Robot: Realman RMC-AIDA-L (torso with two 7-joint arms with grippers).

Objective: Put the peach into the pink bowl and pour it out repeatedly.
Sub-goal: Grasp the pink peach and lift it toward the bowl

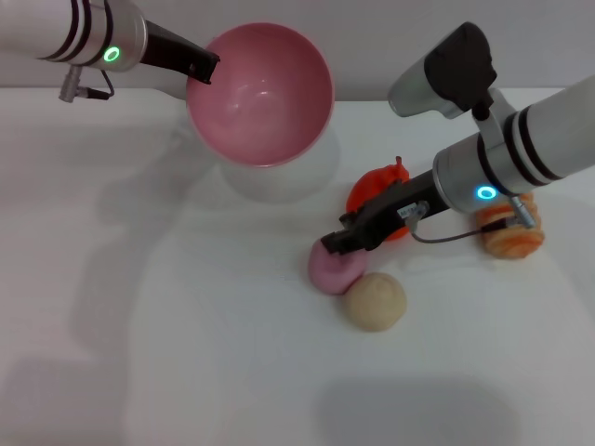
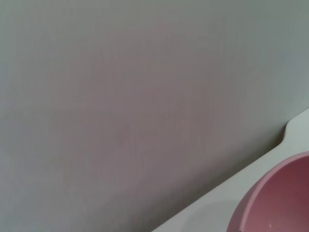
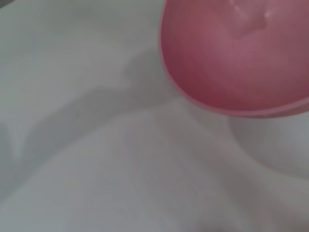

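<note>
Nearest, a beige ball (image 1: 376,300) is seen on the white table (image 1: 139,325), touching or just beside the peach (image 1: 335,269), which rests on the table as well. The right gripper (image 1: 337,243) is set down on top of the peach; its fingers are part open, not yet closed about the fruit, and are partly hidden. Just behind, an orange-red pear (image 1: 372,190) is noted, and a peach-coloured item (image 1: 509,237) lies farther to the right under the arm. Farthest, the pink bowl (image 1: 260,93) is held raised and tilted by the left gripper (image 1: 203,67), clamped on its rim; the bowl is empty. The pick-up step is judged to be in hand. Next, a grip and lift of the peach clear of the ball and a carry over the bowl are called for, with the bowl levelled first.
</note>
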